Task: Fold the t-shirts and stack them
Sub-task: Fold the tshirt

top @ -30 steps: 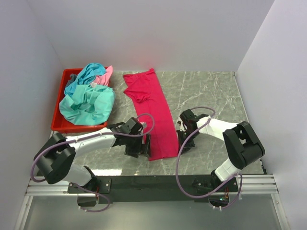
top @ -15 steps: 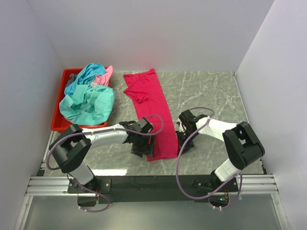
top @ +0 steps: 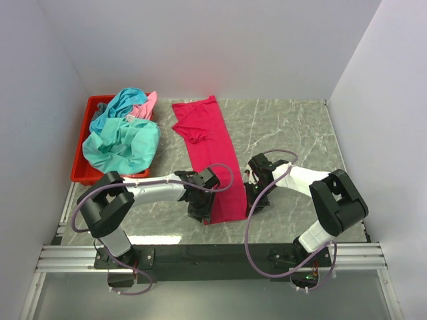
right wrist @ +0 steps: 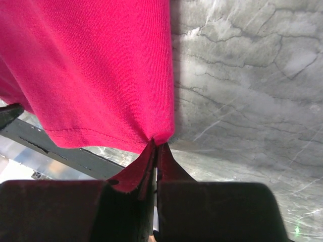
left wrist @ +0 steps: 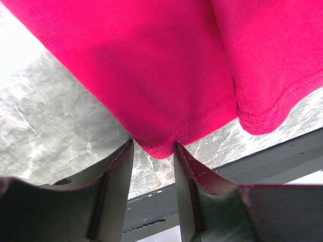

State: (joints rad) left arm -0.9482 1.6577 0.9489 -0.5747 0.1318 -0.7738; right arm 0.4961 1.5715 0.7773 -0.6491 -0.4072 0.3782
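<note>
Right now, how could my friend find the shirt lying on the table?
Look at the grey marble table, just right of the red bin. A magenta-red t-shirt lies there, spread in a long strip. The teal shirts and pink shirt sit bunched in the bin.
</note>
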